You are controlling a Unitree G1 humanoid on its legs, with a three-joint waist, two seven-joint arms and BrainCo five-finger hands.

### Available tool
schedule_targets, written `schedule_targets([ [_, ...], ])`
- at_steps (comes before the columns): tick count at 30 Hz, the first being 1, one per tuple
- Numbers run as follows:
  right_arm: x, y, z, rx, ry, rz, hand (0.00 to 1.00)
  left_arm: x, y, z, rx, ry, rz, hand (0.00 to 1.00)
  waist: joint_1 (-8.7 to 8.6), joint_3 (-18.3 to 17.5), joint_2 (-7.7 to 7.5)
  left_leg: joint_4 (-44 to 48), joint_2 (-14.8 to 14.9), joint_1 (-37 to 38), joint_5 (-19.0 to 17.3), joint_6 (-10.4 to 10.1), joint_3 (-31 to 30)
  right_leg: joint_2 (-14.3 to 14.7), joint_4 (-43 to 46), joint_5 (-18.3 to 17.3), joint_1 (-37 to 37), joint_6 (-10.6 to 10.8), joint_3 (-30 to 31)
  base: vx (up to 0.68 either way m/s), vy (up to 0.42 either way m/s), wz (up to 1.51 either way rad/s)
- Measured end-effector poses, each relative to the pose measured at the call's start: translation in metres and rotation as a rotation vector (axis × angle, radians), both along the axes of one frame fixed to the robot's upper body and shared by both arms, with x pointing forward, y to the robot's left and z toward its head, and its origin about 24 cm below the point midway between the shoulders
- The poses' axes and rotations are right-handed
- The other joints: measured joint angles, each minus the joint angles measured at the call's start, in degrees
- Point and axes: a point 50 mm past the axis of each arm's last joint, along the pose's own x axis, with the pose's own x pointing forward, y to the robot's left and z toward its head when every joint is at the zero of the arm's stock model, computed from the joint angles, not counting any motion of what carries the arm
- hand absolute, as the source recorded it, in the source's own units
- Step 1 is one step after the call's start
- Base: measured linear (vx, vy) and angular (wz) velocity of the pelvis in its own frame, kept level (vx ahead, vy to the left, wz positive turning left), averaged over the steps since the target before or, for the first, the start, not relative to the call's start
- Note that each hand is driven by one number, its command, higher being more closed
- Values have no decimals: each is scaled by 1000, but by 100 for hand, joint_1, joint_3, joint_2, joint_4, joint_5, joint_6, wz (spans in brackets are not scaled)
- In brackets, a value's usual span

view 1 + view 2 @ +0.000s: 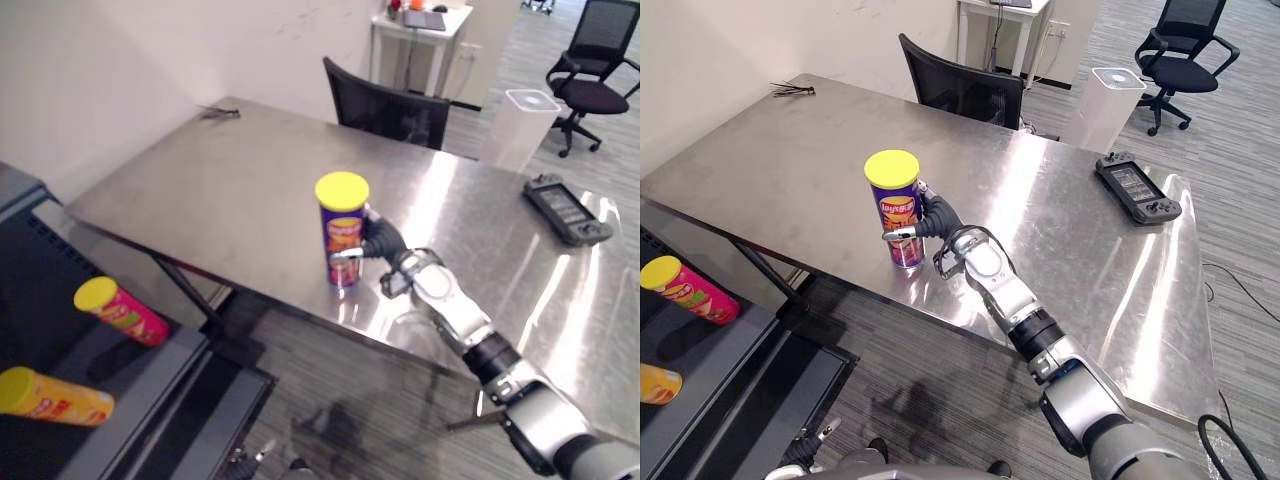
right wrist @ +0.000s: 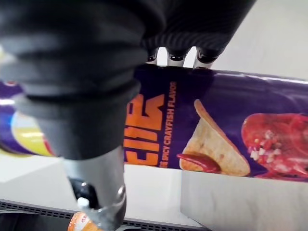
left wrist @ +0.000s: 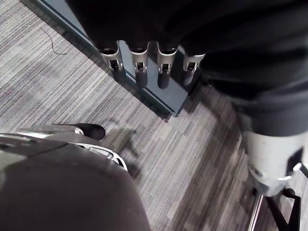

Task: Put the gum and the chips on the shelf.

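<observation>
Down at the far left stands the low dark shelf [image 1: 160, 375], and on it two chip tubes stand upright: a pink can [image 1: 122, 311] with a yellow lid, and nearer the front edge an orange can [image 1: 57, 398], also lidded, the two well apart. The left hand [image 3: 139, 71] hangs over the grey carpet by the foot of a dark unit, its fingers straight and relaxed, holding nothing. Next comes the steel table [image 1: 200, 190], with a small dark bundle [image 1: 219, 112] at its far left corner. Near the table's front edge the purple chips can [image 1: 342, 232] stands upright, its yellow lid pressed on, so what is inside cannot be seen. The right hand [image 1: 384, 241] is just to its right and has hold of it: the fingers [image 2: 175, 57] wrap over one side of the tube and the thumb curls round the other. A black chair [image 1: 385, 105] is pushed in behind the table. Further right a white lidded bin [image 1: 520, 125] stands on the floor, a dark handheld console [image 1: 567, 208] lies flat on the table, and a black office chair [image 1: 595, 70] stands beyond
</observation>
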Motion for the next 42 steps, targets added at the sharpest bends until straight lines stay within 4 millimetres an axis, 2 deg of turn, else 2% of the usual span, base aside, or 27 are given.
schedule_targets([
  [1, 1, 0, 1, -6, 1, -1, 0, 1, 0, 0, 1, -3, 1, 0, 10, 28, -11, 0, -2, -2, 6, -2, -5, 3, 0, 0, 2, 0, -7, 0, 13, 11],
  [2, 1, 2, 2, -6, -1, 3, 100, 1, 1, 0, 1, -4, 2, 0, 36, 52, -21, 0, -2, -5, 8, -3, -8, 8, -1, 0, 3, 0, -10, 0, 0, 0],
  [9, -1, 15, 0, -25, 10, 44, 100, -2, 0, 0, -1, 4, 6, 0, 54, 61, -31, 10, -2, -27, 9, -2, -57, 4, -1, 0, 18, 0, -60, 5, 7, 3],
  [19, 2, 12, 3, -23, 8, 28, 100, 0, 1, 1, 1, -5, 6, 0, 113, 90, -65, 86, 11, -96, 13, 3, -137, 7, 0, 0, 34, 0, -133, 0, 4, 4],
  [22, -3, 9, 16, 42, -32, 17, 100, 1, 1, 1, 3, -8, 6, 0, 115, 102, -87, 87, 7, -92, 15, 3, -122, 7, 2, 0, 28, 0, -116, 0, 0, 0],
  [26, -9, -12, 50, 205, -144, -56, 100, 1, 2, 1, 4, -7, 7, 0, 110, 103, -89, 86, -10, -68, 15, 3, -81, 0, 4, 0, 25, -1, -78, 6, 16, -4],
  [28, -15, -34, 72, 346, -221, -124, 100, 0, 2, 1, 11, -4, 13, 0, 101, 103, -89, 76, -8, -22, 15, 3, -13, -4, 5, 0, 27, -1, -22, 5, 14, -11],
  [29, -15, -37, 73, 358, -231, -133, 100, 0, 2, 1, 11, -3, 13, 0, 101, 103, -89, 74, -8, -12, 15, 3, -3, -5, 6, 0, 27, -1, -10, 2, 13, -13],
  [31, -21, -56, 84, 449, -282, -194, 100, -5, 3, 0, 18, 9, 19, 0, -29, 103, -90, 71, -7, 8, 15, 3, 16, -7, 9, 0, 30, -1, 18, -4, 15, -7],
  [34, -28, -82, 82, 484, -309, -275, 100, -6, 4, 0, 21, 12, 21, 0, -50, 103, -91, 70, 0, 28, 15, 3, 43, -3, 8, 0, 26, -1, 44, -11, 11, -6],
  [37, -29, -99, 79, 492, -310, -341, 100, -7, 4, 0, 21, 13, 21, 0, -51, 102, -92, 69, 3, 42, 19, 2, 49, 4, 9, 0, 28, -1, 73, -5, 4, -1],
  [42, -34, -116, 77, 521, -325, -412, 100, -11, 4, 0, 24, 17, 25, 0, -60, 96, -101, 32, -1, 110, 21, 4, 124, -2, 13, 1, 32, -2, 146, 5, 20, -6],
])
